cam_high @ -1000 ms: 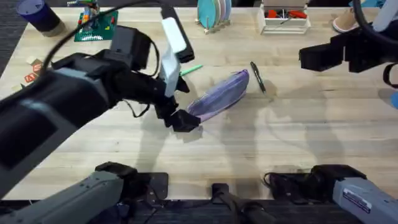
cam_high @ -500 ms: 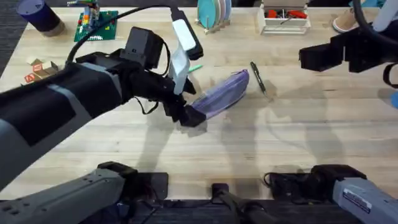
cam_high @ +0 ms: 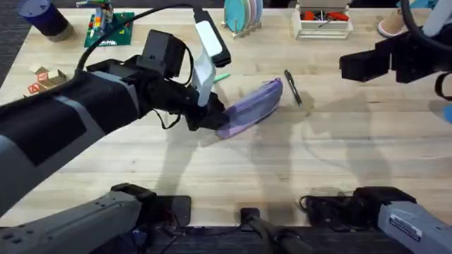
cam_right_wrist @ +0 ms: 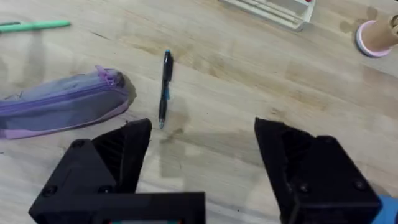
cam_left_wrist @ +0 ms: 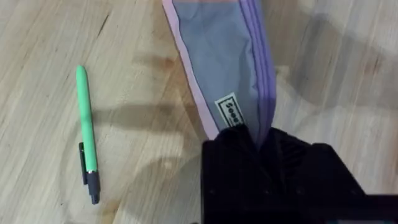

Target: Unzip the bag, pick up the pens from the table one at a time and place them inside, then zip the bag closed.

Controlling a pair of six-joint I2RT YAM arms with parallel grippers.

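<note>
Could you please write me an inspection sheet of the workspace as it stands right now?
Surface: pale wooden table, bare in front.
Job's things: lavender bag lying slantwise, zipper not visibly opened; green pen beside it; black pen past its far end, apart from it.
Clutter: dark cup, green board, plate rack, white tray, all along the far edge.
Grippers: left tool shut on the bag's near end; right tool open, above the table, holding nothing.
Cables: black cable looping over the left arm.
Surroundings: dark floor beyond the table.
</note>
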